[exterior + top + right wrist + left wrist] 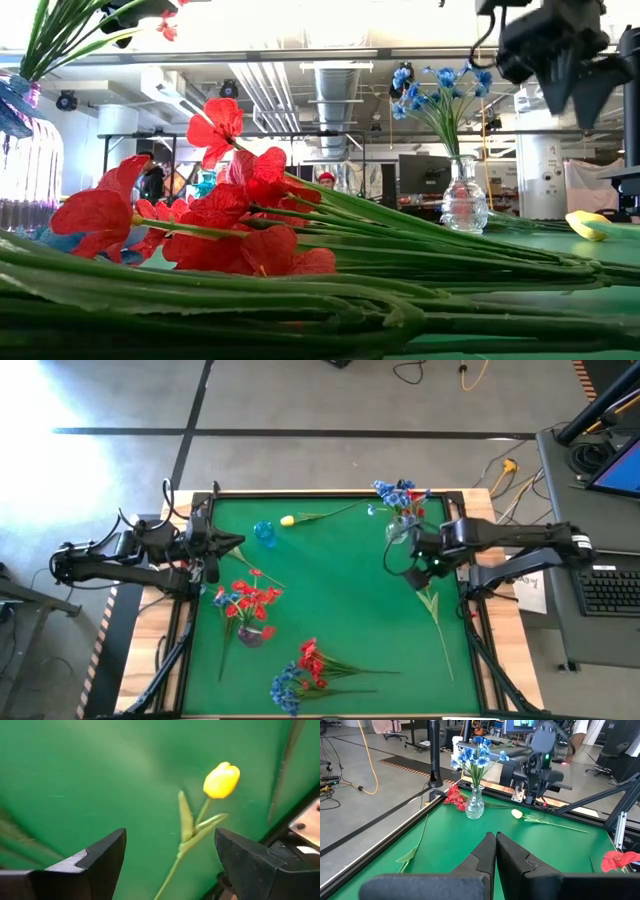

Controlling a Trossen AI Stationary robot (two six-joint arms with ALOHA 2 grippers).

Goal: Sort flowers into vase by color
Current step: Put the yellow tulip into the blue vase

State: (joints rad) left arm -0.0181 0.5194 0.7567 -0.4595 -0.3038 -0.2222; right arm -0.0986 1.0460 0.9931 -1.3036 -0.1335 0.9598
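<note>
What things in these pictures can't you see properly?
- Low view: the red flowers and green stems lying close to the camera hide most of the table behind them.
- Low view: the vase at the left is cut off by the picture's edge.
- Right wrist view: the yellow flower has its stem running out of the picture between the open right gripper fingers.
- High view: the clear vase under the blue flowers is small and partly hidden by the right arm.

Both arms over the far half of the table

We see our left gripper (232, 542) shut near the table's left edge. Our right gripper (398, 552) hangs above the surface toward the right edge, jaws spread wide, holding nothing.
</note>
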